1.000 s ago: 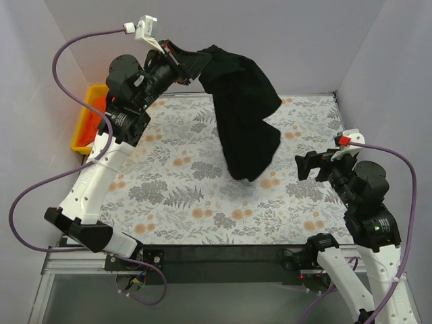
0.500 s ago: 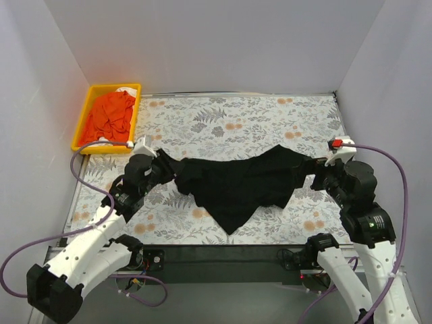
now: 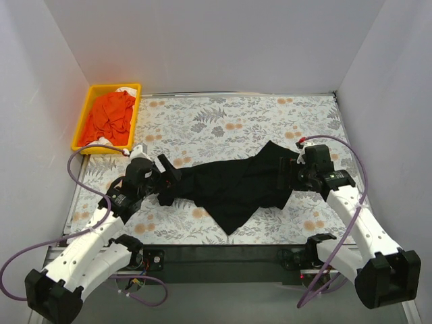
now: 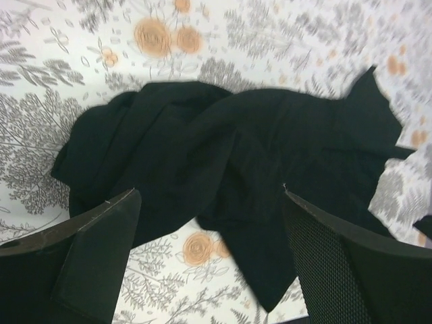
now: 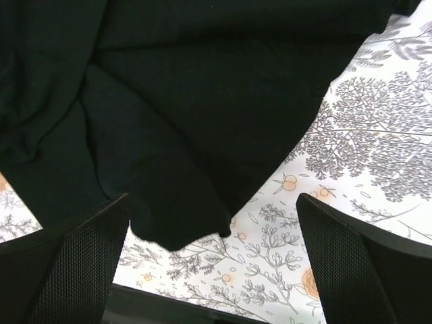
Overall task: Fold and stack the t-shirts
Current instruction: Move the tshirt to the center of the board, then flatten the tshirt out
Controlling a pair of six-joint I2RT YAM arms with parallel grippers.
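Floral-printed table [image 3: 236, 121] bears crumpled black t-shirt [image 3: 229, 185]; left gripper [image 4: 209, 191], right gripper [image 5: 212, 199] both spread wide.

White arms [image 3: 94, 233], black joints [image 3: 138, 177] (purple cables [image 3: 101, 146]).

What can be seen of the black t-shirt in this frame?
The black t-shirt is plain, soft, matte cloth, with no print or label showing. It lies crumpled, not folded, stretched sideways across the middle of the flowered table, with one corner pointing toward the near edge. Its left end is bunched in thick folds. The left gripper and right gripper hang open over its two ends, neither clamping it; only the table plainly touches it.
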